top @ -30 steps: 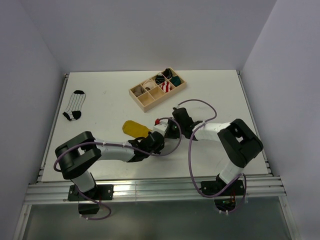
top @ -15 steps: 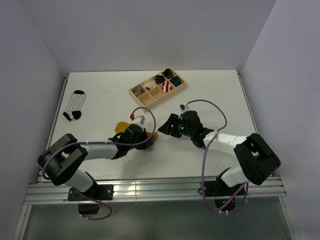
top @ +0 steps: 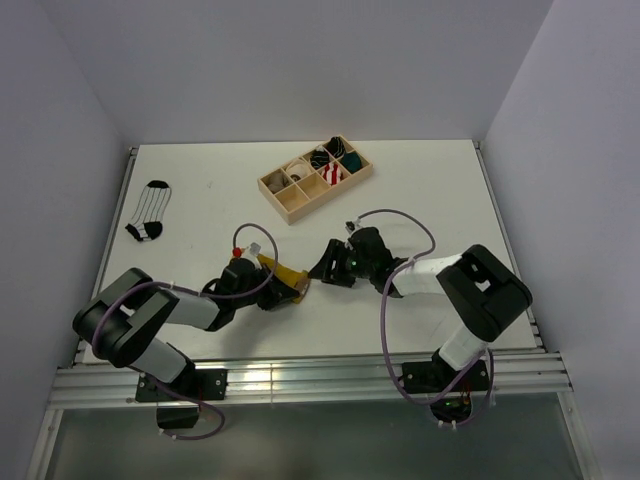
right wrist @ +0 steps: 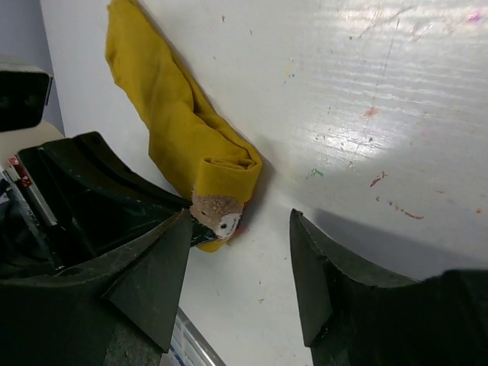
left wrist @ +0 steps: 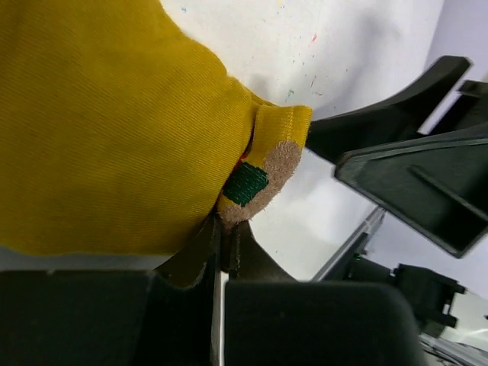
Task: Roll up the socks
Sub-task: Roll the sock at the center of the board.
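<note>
Left gripper [top: 290, 288], jaws pinched shut, low, pointing 3 o'clock; right gripper [top: 325, 270], jaws parted, low, pointing 9 o'clock.

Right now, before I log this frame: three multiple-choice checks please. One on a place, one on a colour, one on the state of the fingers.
1. The striped sock lies:
A. at the far left of the table, apart from both arms
B. between the two arms
C. at the right edge

2. The pinched sock is:
A. teal
B. mustard-yellow
C. white

3. The right fingers are:
A. shut on a sock
B. open, holding nothing
C. out of view

Answers:
1 A: the top view shows it alone by the left edge.
2 B: both wrist views show yellow cloth, its end clamped in the shut left fingers.
3 B: the right wrist view shows bare table between them.
</note>
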You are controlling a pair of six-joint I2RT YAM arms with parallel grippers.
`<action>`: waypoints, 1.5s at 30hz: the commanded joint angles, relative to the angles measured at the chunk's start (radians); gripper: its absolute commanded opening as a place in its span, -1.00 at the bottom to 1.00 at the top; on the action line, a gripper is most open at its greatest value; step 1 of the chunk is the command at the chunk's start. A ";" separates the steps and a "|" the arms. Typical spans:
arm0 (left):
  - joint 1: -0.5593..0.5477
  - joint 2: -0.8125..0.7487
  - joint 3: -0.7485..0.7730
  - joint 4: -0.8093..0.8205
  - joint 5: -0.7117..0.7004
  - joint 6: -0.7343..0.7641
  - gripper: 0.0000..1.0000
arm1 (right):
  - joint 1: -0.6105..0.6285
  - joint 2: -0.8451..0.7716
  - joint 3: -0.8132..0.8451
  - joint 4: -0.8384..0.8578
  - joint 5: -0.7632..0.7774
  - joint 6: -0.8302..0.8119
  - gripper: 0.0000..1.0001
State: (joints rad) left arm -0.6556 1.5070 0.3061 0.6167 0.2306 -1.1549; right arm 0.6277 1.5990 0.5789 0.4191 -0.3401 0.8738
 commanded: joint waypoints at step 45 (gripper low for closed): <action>-0.120 -0.191 0.341 -0.488 -0.377 0.567 -0.12 | 0.021 0.032 0.245 -0.411 0.179 -0.131 -1.00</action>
State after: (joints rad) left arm -0.6762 1.3643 0.5903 0.1623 0.0147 -0.7502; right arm 0.6483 1.6733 0.7731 0.0914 -0.2268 0.7639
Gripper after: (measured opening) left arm 0.439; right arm 0.039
